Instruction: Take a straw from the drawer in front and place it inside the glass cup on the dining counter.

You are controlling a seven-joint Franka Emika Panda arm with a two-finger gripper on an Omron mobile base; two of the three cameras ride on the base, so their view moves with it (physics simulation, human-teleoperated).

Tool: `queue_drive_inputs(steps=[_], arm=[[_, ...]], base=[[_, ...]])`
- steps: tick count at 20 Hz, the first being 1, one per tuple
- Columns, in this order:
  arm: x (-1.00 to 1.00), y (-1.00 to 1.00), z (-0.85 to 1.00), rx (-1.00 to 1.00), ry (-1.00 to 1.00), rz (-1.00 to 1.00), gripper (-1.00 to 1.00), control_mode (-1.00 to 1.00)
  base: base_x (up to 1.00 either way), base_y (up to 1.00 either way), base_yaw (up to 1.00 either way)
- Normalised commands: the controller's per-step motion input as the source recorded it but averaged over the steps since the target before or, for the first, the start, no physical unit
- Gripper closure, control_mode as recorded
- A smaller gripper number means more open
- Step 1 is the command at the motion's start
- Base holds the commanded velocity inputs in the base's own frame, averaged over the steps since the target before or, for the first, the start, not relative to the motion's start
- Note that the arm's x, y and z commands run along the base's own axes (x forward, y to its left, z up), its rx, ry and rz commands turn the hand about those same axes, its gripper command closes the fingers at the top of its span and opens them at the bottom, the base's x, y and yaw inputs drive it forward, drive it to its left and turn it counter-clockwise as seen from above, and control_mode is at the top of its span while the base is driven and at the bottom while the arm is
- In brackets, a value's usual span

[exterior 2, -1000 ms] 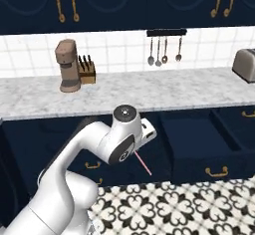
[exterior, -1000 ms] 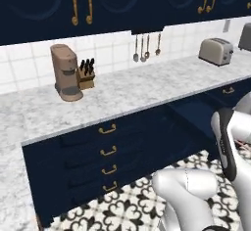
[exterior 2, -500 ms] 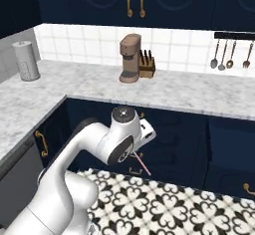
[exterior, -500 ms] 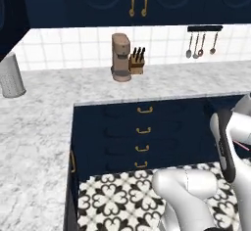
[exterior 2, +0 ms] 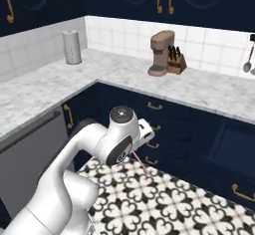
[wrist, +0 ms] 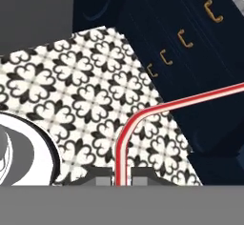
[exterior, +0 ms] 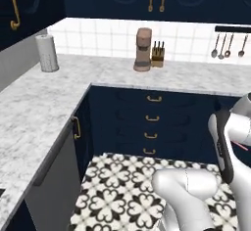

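My gripper [wrist: 122,180] is shut on the straw [wrist: 125,136], a thin red-pink tube that rises from between the fingertips and bends off to the right over the tiled floor. The right base view has the straw [exterior 2: 141,163] poking out as a short pink line below the white wrist, and it shows beside the forearm [exterior: 240,146] in the left base view. A navy drawer [exterior 2: 238,147] seems to stand pulled out at the right edge. The glass cup and the dining counter are out of view.
An L-shaped marble worktop [exterior: 44,95] backed by white tiles carries a paper towel roll [exterior: 47,53], a brown coffee machine [exterior: 143,50] and a knife block [exterior: 157,55]. Below are navy drawers with brass handles [exterior: 153,118], a grey appliance front [exterior 2: 35,149] and patterned floor [exterior: 122,196].
The whole picture has shifted right: the base has turned left, bringing the worktop corner and paper towel roll closer into view. The straw stays in the shut gripper.
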Motion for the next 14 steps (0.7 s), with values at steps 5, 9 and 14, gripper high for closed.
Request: queue_drive_inputs(steps=[5, 9, 14], arm=[[0.0, 0.0, 0.0, 0.0, 0.0, 0.0, 1.0, 1.0], [0.0, 0.0, 0.0, 0.0, 0.0, 0.0, 1.0, 1.0], [0.0, 0.0, 0.0, 0.0, 0.0, 0.0, 1.0, 1.0]], base=[[-0.59, -0.75, 0.49], [-0.76, -0.24, 0.58], [-0.66, -0.14, 0.65]])
